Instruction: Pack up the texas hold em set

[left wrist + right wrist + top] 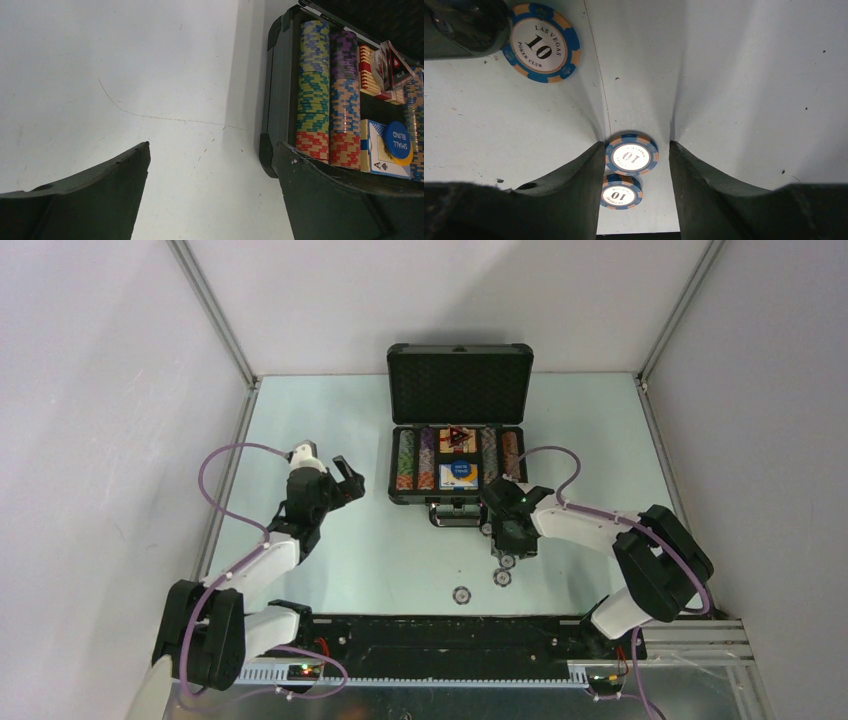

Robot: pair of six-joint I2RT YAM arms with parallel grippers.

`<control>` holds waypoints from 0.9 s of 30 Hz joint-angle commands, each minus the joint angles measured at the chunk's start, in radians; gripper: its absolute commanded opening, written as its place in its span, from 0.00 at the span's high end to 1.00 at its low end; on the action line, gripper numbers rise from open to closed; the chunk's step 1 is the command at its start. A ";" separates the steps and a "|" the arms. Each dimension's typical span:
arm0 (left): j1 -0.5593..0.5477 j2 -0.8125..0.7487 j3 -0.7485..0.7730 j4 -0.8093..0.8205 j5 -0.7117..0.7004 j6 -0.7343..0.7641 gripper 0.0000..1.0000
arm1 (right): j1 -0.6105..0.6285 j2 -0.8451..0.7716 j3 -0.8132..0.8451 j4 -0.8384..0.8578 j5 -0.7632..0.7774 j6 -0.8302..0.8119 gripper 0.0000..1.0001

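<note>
The dark grey briefcase (392, 465) stands open at the back centre, its lid (460, 385) upright. Rows of striped chips (405, 460) (314, 85), a red card box (369, 70), a dark triangular marker (397, 65) and a blue button (398, 140) lie inside. In front of the case my right gripper (512, 548) (636, 145) is low over the table and open. A blue and orange chip (631, 154) lies between its fingertips, against the left finger, with a gap to the right finger. A second chip (620, 191) lies just in front of it. My left gripper (345, 480) (212, 145) hangs open and empty, left of the case.
A third loose chip (542, 43) (461, 594) lies on the table nearer the arm bases. The case's front handle and latches (455, 512) are just left of the right gripper. White walls with metal rails (225, 470) enclose the pale table on the left, right and back.
</note>
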 commanded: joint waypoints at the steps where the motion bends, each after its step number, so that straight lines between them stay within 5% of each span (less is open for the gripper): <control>1: -0.008 0.002 0.032 0.036 0.006 0.018 0.02 | 0.005 0.010 -0.009 0.012 0.004 -0.006 0.47; 27: -0.008 0.005 0.030 0.039 0.011 0.013 0.02 | -0.025 -0.099 -0.003 -0.036 0.042 -0.019 0.56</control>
